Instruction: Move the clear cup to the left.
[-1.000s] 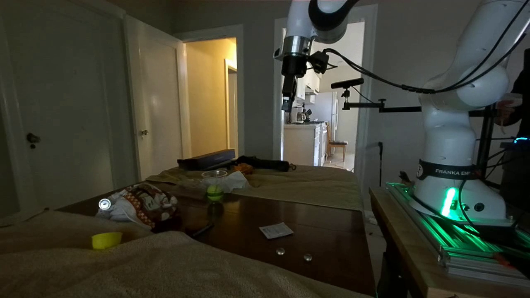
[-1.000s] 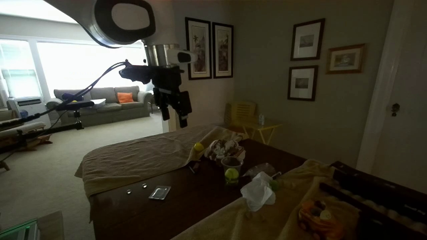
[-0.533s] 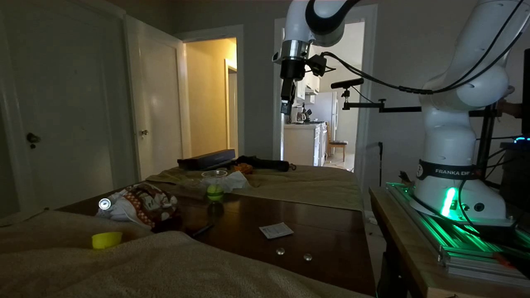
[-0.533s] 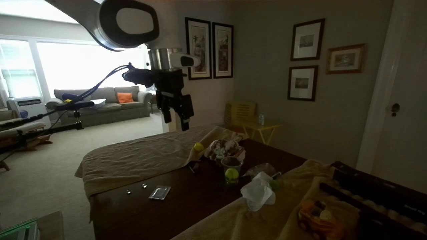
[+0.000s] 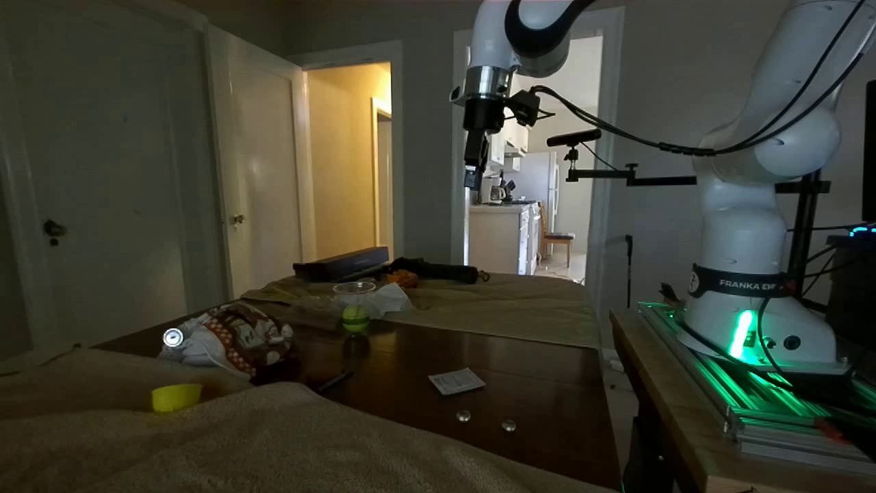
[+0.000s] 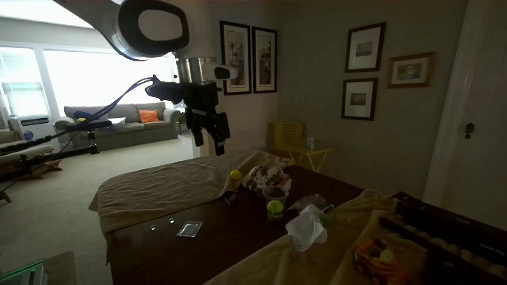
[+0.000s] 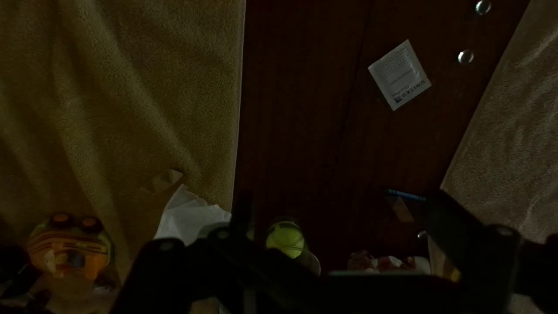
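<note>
The clear cup (image 6: 275, 193) stands upright on the dark wooden table, with a yellow-green ball visible in its lower part. Its rim shows in an exterior view beside white tissue, where the cup (image 5: 354, 289) is farther back. My gripper (image 6: 209, 146) hangs high above the table, well apart from the cup, its fingers spread and nothing between them. In the wrist view the gripper (image 7: 342, 200) frames dark table; the cup (image 7: 314, 264) lies low near the left-hand finger, partly hidden by the gripper's dark body.
Around the cup are a crumpled snack bag (image 5: 236, 335), white tissue (image 6: 307, 228) and a clear plastic piece (image 6: 311, 201). A white packet (image 7: 400, 75), two glass beads and a blue pen-like stick (image 7: 405, 195) lie on the table. Towels hold an orange toy (image 6: 378, 259) and a yellow piece (image 5: 176, 397).
The arm came down slightly in the first half second, then stayed still. The person's hand at the right edge went out of view. The cup has not moved.
</note>
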